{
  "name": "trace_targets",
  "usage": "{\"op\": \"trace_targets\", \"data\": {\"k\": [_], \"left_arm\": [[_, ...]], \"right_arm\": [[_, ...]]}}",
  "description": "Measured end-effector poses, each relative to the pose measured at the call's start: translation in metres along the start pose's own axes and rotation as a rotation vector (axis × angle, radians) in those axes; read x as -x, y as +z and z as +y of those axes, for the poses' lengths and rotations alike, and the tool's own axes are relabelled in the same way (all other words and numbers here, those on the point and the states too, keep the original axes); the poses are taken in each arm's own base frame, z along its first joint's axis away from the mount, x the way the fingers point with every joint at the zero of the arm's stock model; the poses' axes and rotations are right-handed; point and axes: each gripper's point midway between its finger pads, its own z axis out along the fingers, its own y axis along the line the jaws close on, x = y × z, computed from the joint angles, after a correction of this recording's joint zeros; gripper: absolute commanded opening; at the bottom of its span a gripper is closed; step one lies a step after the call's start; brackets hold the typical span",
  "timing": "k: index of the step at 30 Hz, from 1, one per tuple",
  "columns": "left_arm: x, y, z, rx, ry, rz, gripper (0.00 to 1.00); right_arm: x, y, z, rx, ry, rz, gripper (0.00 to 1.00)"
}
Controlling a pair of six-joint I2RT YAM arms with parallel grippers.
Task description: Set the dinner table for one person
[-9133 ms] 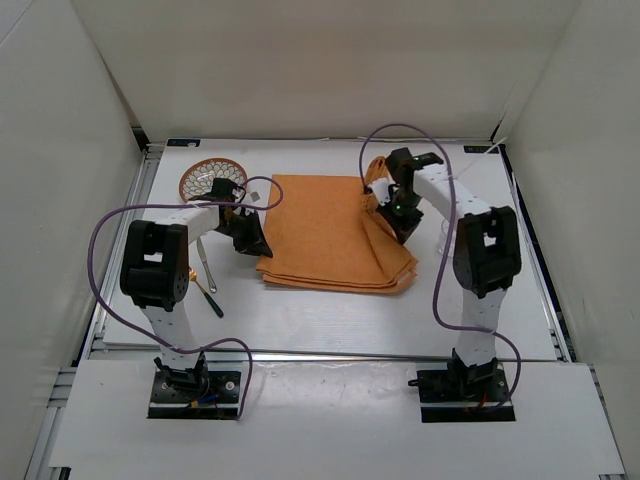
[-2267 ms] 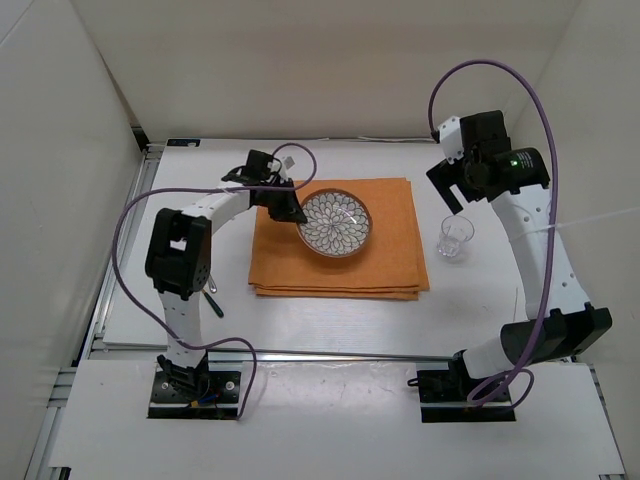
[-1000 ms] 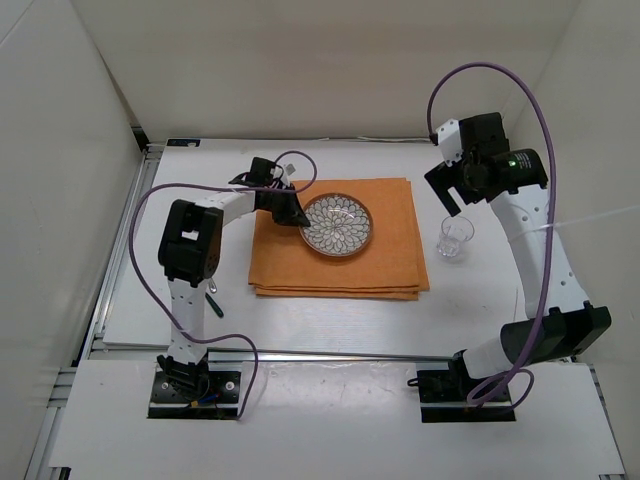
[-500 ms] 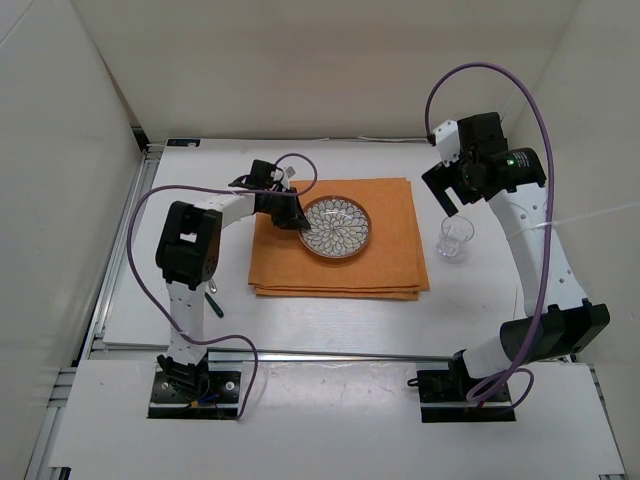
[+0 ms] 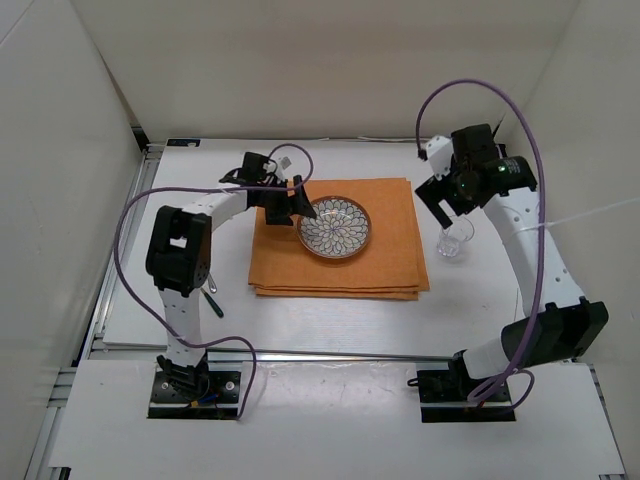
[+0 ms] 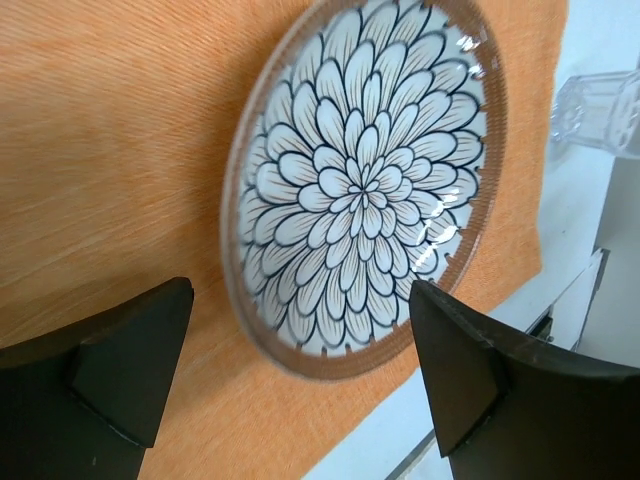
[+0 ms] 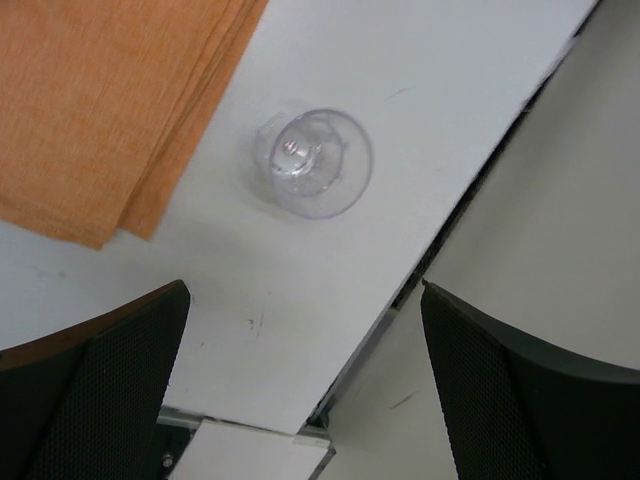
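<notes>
L gripper (image 5: 292, 203) is hovering at the left rim of the plate (image 5: 334, 225), jaws standing wide apart and pinching nothing. In its wrist view the fingers (image 6: 120, 370) are flanking the plate's near rim, w/ a gap showing only at the left finger. Plate is lying flat on the mat (image 5: 340, 265), roughly mid-mat, petal pattern facing up. Mat is lying folded, layers showing at its near edge, around the middle of the table (image 5: 330, 320).

R gripper (image 5: 447, 210) is hanging above the glass (image 5: 455, 240), jaws also spread wide, holding nothing. Its wrist cam is looking down into the glass, which is showing beyond the fingers (image 7: 110, 390). Glass is standing upright on bare table just right of the mat's edge, not touching it.

A dark-handled utensil (image 5: 213, 300) is lying on the table at left, by the L arm and mostly hidden by it; can't tell what kind. Table is filling the work area, w/ white walls rising on three sides.
</notes>
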Motion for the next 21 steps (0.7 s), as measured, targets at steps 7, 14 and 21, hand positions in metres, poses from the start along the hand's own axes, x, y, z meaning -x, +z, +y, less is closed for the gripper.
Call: {"op": "trace_targets", "data": {"k": [7,14,21], "left_arm": [[0.061,-0.077,0.016,0.041,0.058,-0.148,1.00],[0.084,-0.178,0.079,0.257,0.110,-0.290,1.00],[0.072,-0.228,0.107,0.432,0.156,-0.305,1.00]], "right_arm": [[-0.066,0.058,0.042,0.146,-0.118,0.179,0.87],[-0.063,0.086,0.030,0.159,-0.111,0.139,0.75],[-0.056,0.114,0.042,0.223,-0.144,0.099,0.67]]}}
